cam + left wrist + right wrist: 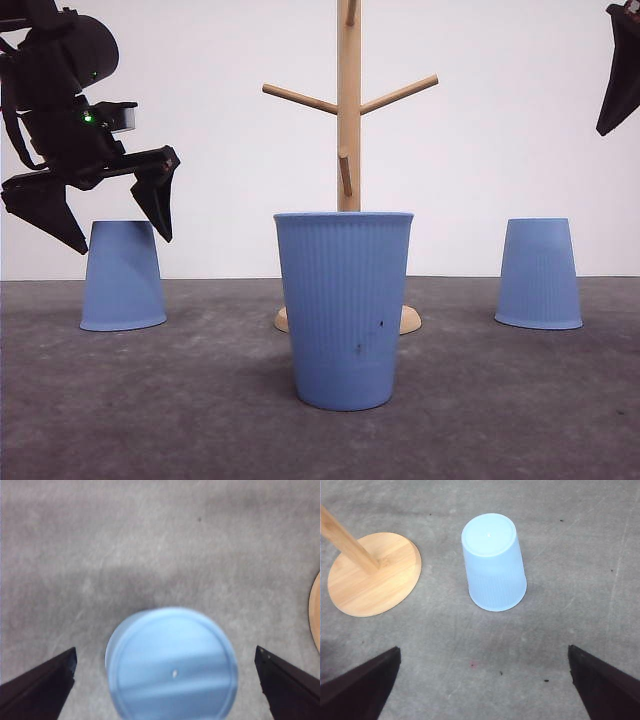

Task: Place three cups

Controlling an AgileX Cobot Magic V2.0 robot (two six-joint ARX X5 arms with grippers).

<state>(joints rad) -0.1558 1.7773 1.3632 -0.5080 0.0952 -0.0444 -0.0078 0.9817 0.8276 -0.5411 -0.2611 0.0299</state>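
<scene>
Front view: the centre cup (343, 308) stands upright, its inside hidden; the cups at nine o'clock (123, 277) and three o'clock (539, 274) sit inverted. The left gripper (112, 215) hangs spread above one; the right gripper (482, 680), cropped, gapes.

No readable text, labels, brands or nos. showing anywhere; nothing legible appearing on any obj. in view.
</scene>
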